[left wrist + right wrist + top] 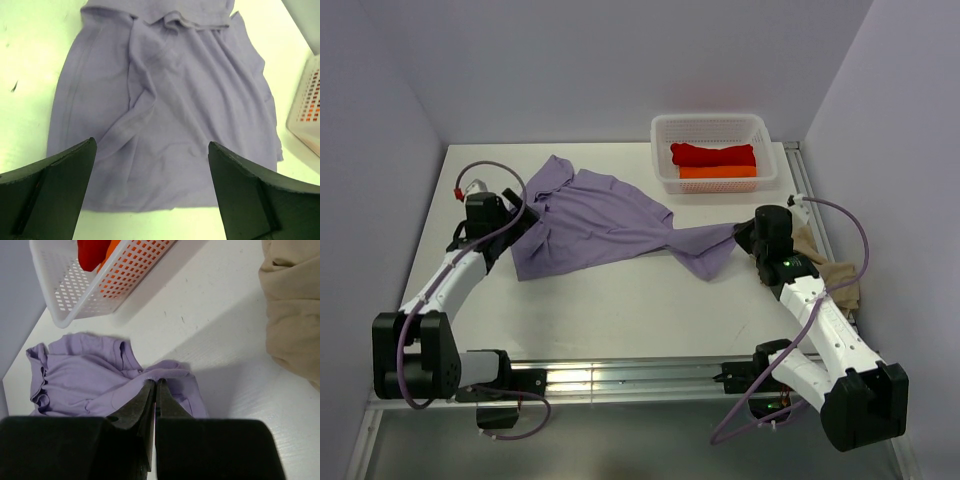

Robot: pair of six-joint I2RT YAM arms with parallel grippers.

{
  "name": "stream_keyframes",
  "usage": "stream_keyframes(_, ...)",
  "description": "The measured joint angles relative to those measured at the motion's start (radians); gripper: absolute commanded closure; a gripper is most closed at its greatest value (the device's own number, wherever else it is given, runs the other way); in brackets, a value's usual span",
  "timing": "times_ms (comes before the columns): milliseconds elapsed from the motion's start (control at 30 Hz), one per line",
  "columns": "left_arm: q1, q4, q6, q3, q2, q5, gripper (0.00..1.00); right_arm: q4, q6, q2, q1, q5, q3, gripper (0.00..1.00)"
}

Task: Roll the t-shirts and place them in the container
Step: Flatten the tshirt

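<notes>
Lavender t-shirt (595,220) lies crumpled at centre of top view, one corner drawn toward the right. Left gripper (152,144) spread wide above the cloth, holding nothing. Right gripper (156,382) pressed together, apparently pinching that corner. Beige t-shirt (295,305) bunched at right edge. Red t-shirt (712,154) and orange t-shirt (718,172) rolled in basket (665,130), upper right.

Left gripper (152,145) wide open, nothing between the jaws. Dark fingers (55,190) sit in the lower-left and lower-right corners. The lavender t-shirt (190,100) fills the centre and top of the frame, lying on the white table (30,75), wrinkled, with a long fold running down left of centre and its bottom edge between the fingers. A white mesh basket (307,115) is at the right edge, just beside the shirt, with orange showing through the holes.
</notes>
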Motion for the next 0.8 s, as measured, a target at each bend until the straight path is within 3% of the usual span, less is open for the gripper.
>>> stream_keyframes(167, 0.064, 0.03, -0.01, -0.085, -0.051, 0.078, 0.03, 0.004, -0.018, -0.002, -0.001, -0.01, 0.0, 1.0)
stream_keyframes(267, 0.106, 0.011, -0.033, -0.1, -0.055, 0.079, 0.22, 0.006, -0.025, -0.005, -0.001, -0.017, 0.0, 1.0)
stream_keyframes(367, 0.111, -0.012, -0.045, -0.1, -0.058, 0.073, 0.33, 0.016, -0.031, -0.007, -0.001, -0.018, -0.002, 1.0)
stream_keyframes(567, 0.11, -0.032, -0.076, -0.147, -0.073, 0.101, 0.4, 0.031, -0.038, -0.009, -0.002, -0.031, -0.003, 1.0)
stream_keyframes(800, 0.11, -0.074, -0.1, -0.218, -0.108, 0.089, 0.42, 0.067, -0.051, -0.029, -0.004, -0.034, -0.038, 1.0)
